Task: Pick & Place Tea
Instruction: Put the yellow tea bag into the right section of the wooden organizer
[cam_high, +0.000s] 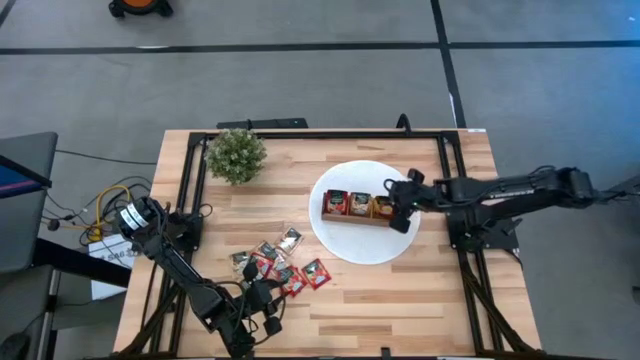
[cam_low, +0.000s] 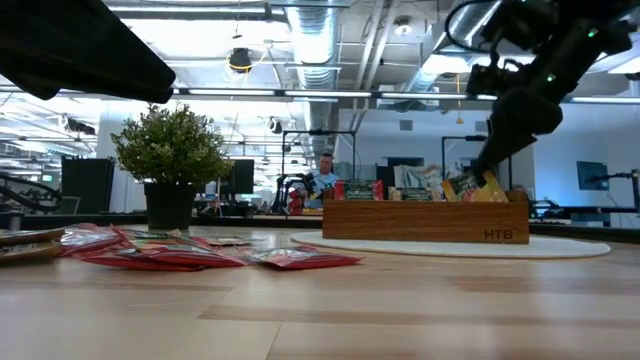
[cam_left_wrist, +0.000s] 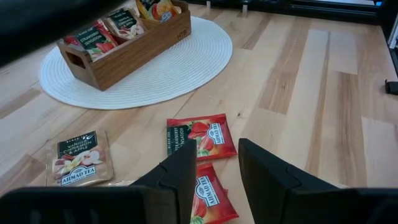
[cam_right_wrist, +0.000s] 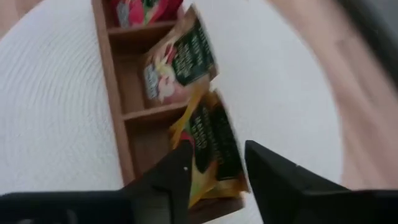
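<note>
Several small tea sachets (cam_high: 283, 264), mostly red, lie flat on the wood near the table's near edge, left of the white plate (cam_high: 365, 248). My left gripper (cam_high: 268, 297) hovers open at their near side; in its wrist view it (cam_left_wrist: 217, 171) stands over a red sachet (cam_left_wrist: 209, 198), with another red one (cam_left_wrist: 201, 137) and a pale one (cam_left_wrist: 79, 158) beyond. The brown wooden tray (cam_high: 357, 206) sits on the plate with sachets upright in its compartments. My right gripper (cam_high: 396, 208) is open over the tray's right end compartment, its fingers (cam_right_wrist: 217, 168) either side of an orange-yellow sachet (cam_right_wrist: 211, 134) leaning there.
A small green potted plant (cam_high: 236, 155) stands by the far left corner of the table. The black frame rails (cam_high: 320, 133) run along the far edge and both sides. Bare wood lies between the sachets and the table's near right corner. People and desks show in the room behind.
</note>
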